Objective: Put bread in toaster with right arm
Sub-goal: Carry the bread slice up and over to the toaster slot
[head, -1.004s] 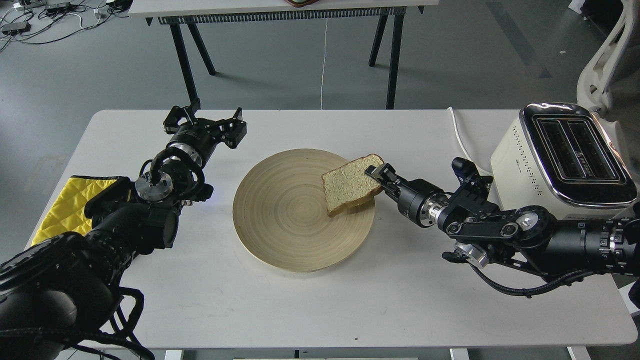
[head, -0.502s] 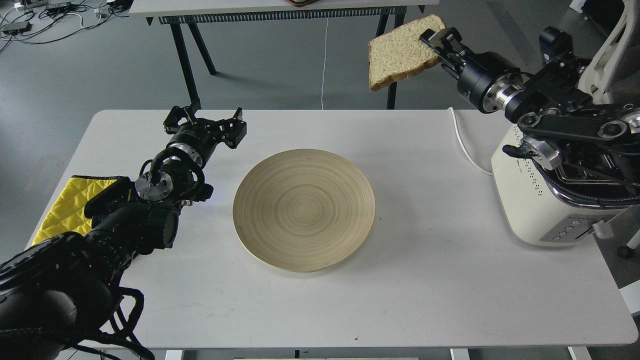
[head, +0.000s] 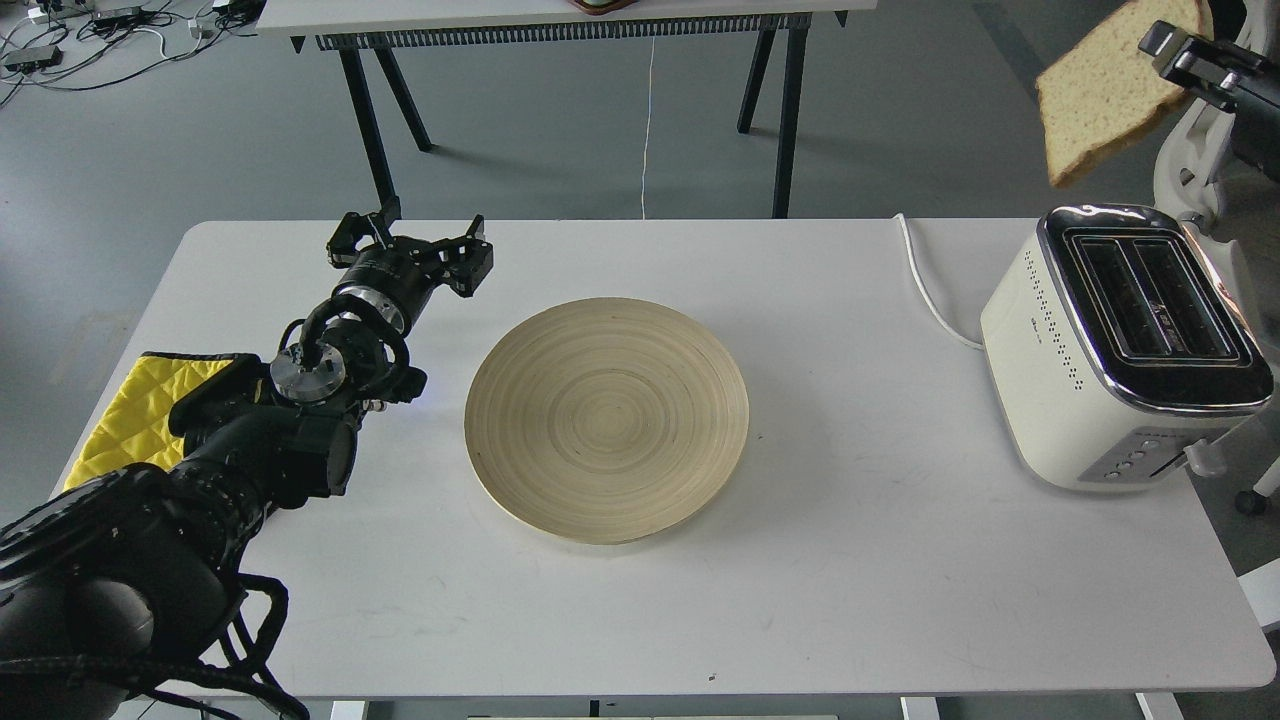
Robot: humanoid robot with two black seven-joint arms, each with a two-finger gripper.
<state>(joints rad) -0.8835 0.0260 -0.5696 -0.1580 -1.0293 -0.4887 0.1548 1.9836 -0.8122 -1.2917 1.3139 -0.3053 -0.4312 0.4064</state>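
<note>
The bread (head: 1105, 90), a tan slice with a brown crust, hangs tilted in the air at the top right, above the toaster. My right gripper (head: 1172, 55) is shut on the slice's right edge; most of the right arm is out of view. The cream-white toaster (head: 1120, 345) with a chrome top stands at the table's right edge, both slots empty and facing up. My left gripper (head: 412, 245) is open and empty over the table's back left, away from the bread.
A round wooden plate (head: 607, 418) lies bare in the middle of the white table (head: 850, 560). A yellow quilted cloth (head: 135, 405) lies at the left edge. The toaster's white cord (head: 925, 285) runs off the back. A second table stands behind.
My right gripper has lifted the bread off the plate, raised it high, then carried it right to above the toaster. The left arm has not moved.
</note>
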